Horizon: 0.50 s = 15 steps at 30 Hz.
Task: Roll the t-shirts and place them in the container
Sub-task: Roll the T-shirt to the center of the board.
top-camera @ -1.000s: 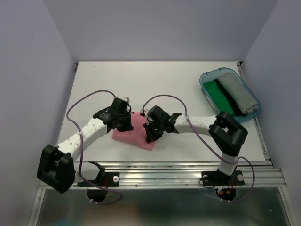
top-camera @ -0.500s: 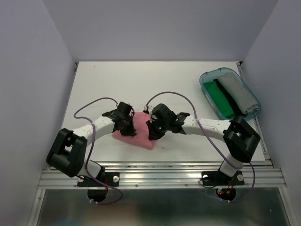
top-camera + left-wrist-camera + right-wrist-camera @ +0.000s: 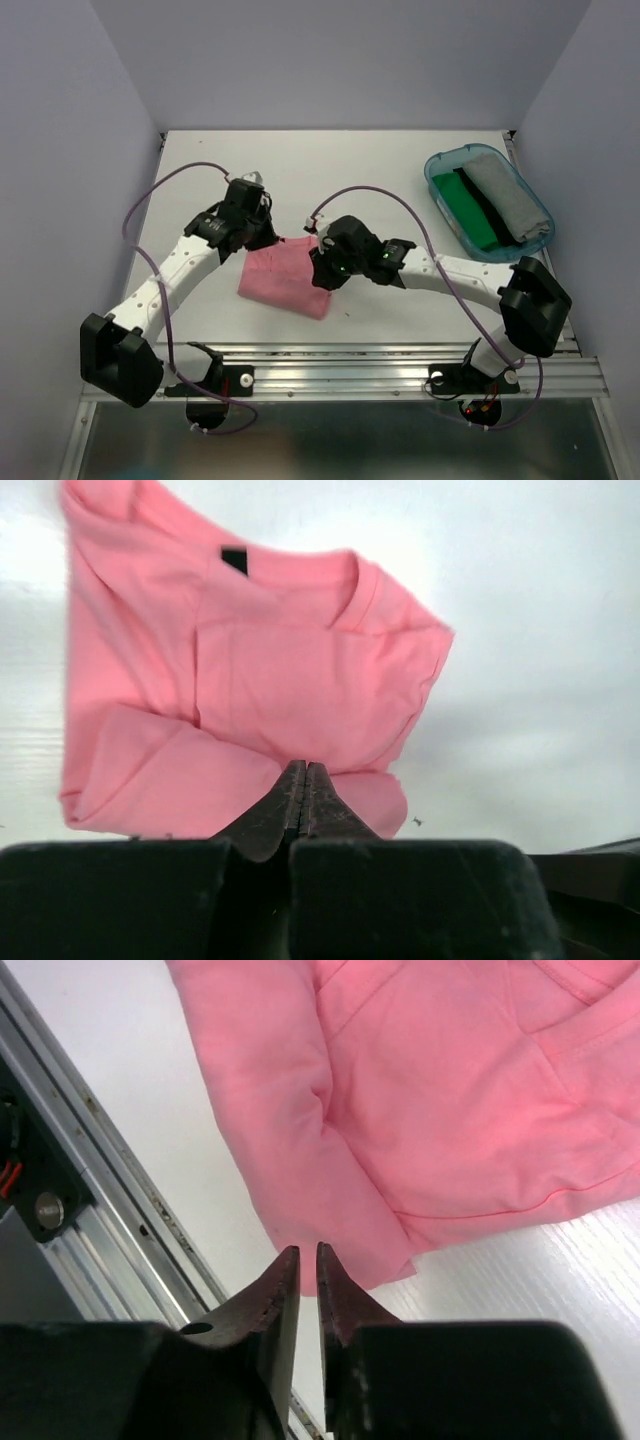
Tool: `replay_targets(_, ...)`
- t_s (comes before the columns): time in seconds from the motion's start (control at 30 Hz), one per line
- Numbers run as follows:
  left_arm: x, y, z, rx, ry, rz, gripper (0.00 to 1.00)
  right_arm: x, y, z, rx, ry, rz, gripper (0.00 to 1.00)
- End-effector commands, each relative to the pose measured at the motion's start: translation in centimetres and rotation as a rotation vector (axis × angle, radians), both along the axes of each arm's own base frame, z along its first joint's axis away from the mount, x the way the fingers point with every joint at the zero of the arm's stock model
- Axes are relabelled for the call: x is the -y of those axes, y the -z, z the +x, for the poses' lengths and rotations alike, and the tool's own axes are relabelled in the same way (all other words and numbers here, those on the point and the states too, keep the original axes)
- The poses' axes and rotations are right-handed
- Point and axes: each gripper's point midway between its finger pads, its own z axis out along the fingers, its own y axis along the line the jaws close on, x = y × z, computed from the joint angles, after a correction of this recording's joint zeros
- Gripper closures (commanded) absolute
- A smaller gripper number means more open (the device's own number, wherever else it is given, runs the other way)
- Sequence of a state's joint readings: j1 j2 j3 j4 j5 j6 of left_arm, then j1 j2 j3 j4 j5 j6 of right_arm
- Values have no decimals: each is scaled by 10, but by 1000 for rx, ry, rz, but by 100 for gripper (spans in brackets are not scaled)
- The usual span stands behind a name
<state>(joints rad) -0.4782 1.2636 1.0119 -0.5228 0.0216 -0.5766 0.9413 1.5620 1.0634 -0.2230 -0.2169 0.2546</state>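
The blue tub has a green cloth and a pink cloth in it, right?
No. The blue tub holds a green cloth and a grey cloth, not a pink one; the top view shows it. The pink shirt lies on the table.

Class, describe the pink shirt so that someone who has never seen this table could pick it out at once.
On the white table, near the middle of its front edge, a folded shirt lies flat. It alone is salmon-pink, with a small dark neck label; the green cloth and the grey cloth sit in the teal tub at right.
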Motion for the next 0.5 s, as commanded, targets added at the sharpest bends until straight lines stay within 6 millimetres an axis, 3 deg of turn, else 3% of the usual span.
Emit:
replay_targets(0.0, -49, -36, 10, 70, -102, 84, 100, -21, -20, 11, 198, -19, -3, 69)
replay_targets(0.1, -72, -42, 14, 82, -150, 99, 98, -25, -20, 19, 282, 14, -43, 51)
replay_targets(0.17, -93, -49, 18, 96, -217, 106, 91, -32, -25, 20, 328, 23, -59, 39)
replay_targets(0.27, -111, -59, 21, 126, -271, 116, 76, -42, -21, 16, 401, 18, -130, 38)
replay_targets(0.43, -132, -74, 22, 162, -332, 131, 74, -55, -1, 10, 589, -19, -311, 26)
replay_targets(0.47, -136, -77, 22, 172, -343, 131, 74, -60, 2, 1, 619, -39, -326, 25)
